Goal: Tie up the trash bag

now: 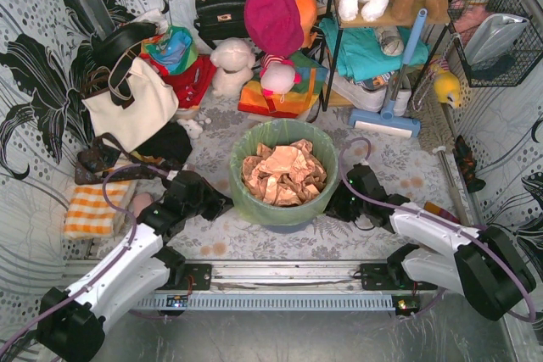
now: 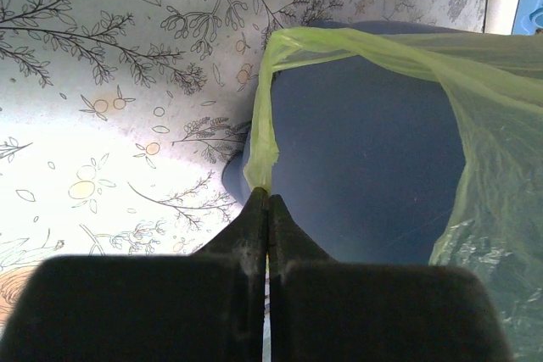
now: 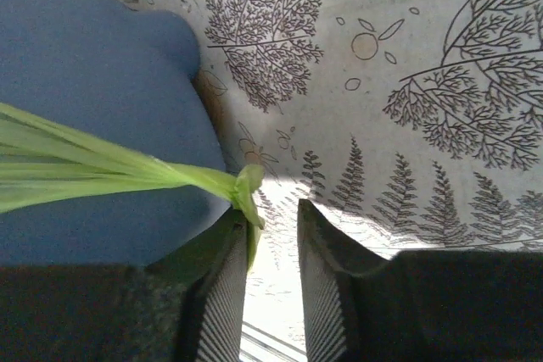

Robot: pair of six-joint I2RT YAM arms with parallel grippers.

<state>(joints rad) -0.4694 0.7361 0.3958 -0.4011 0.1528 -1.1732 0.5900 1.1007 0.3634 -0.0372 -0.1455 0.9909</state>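
**A:** Lime-green plastic, pulled taut! The left gripper [image 2: 268, 201] is clamped tight on a handle strip [image 2: 261, 137] that rises straight from its tips to the trash bag [image 1: 284, 137]. The bag sits in the bin [image 2: 365, 175] just ahead of both grippers, with paper [image 1: 282, 175] showing inside.

**B:** And the right gripper [image 3: 271, 218]? Its fingers stand apart. The other strip [image 3: 127, 171] ends in a twisted nub that touches the inner edge of the finger nearer the bin, but it isn't pinched.

**A:** So the step in hand looks like securing both handles. The right one should shift sideways, centre that nub in the gap, then close.

**B:** I'd take a deep bite on it, and leave enough slack to cross the two strips over the bag's mouth. It's thin film, so a hard pull could tear it.
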